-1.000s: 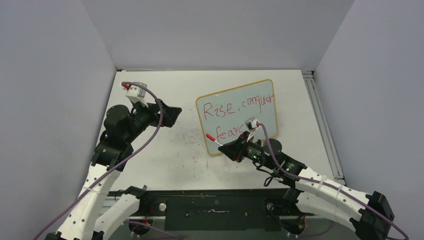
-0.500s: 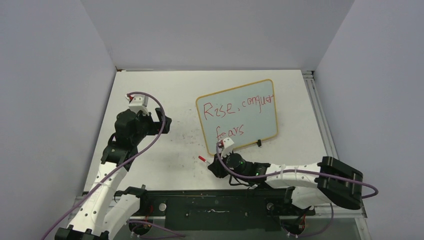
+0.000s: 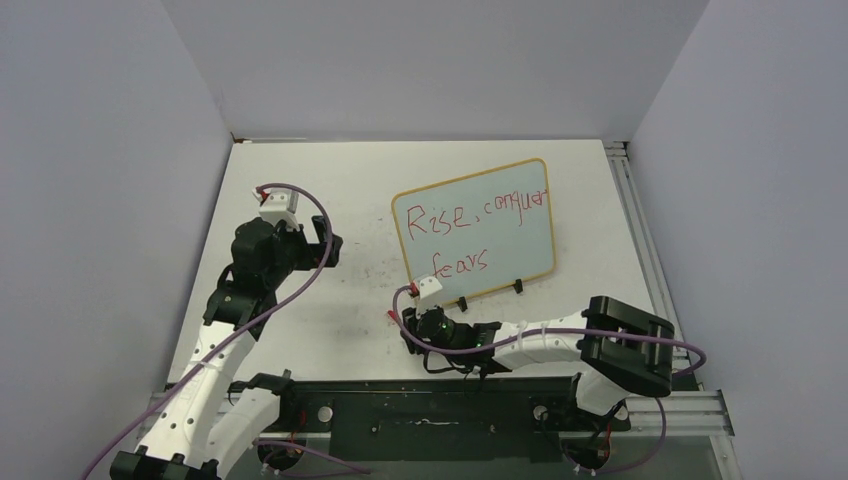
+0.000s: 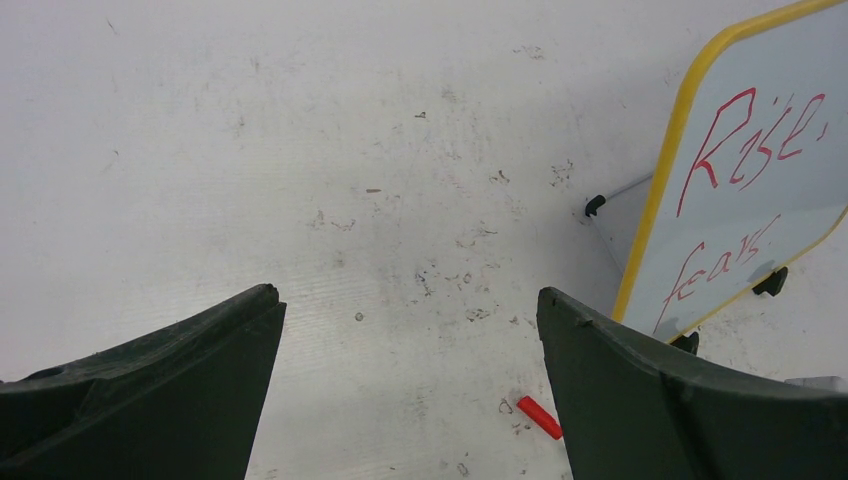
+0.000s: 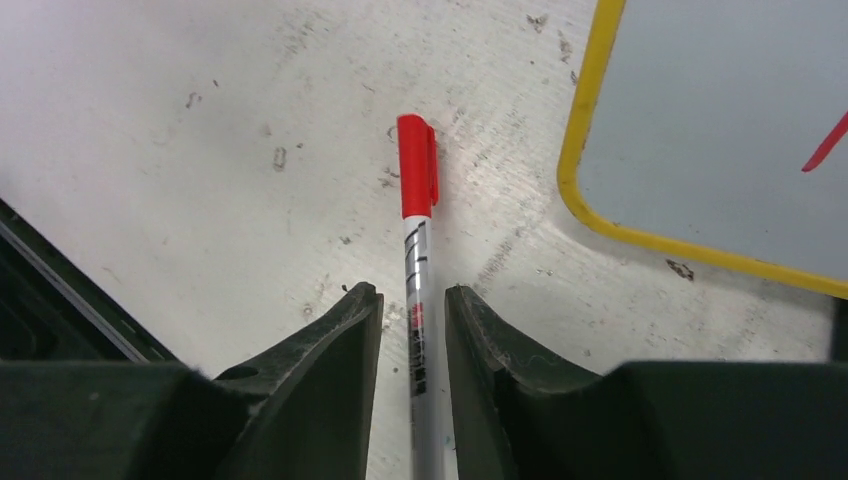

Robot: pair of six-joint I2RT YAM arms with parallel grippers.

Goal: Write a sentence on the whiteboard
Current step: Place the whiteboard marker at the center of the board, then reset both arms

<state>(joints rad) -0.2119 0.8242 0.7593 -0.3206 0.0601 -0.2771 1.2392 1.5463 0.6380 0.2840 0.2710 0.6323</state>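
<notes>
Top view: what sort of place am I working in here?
Likely a robot test cell in a lab: plain grey walls box in a scuffed white table, holding a whiteboard and red marker.

The right gripper [image 3: 405,325] has left the whiteboard [image 3: 500,230], where a second ago it held the marker [image 5: 420,300] over the lower line of the sentence [image 3: 458,262]. It has swung down and left to the table [image 3: 300,320] just off the board's near left corner, and its arm has folded low along the near edge. The word "fears" and both clip feet [image 3: 517,286], partly covered before, now show in full. Its jaws have eased, so a sliver of table shows on each side of the barrel. The left gripper [image 3: 328,247] has dropped lower and drawn back leftward
</notes>
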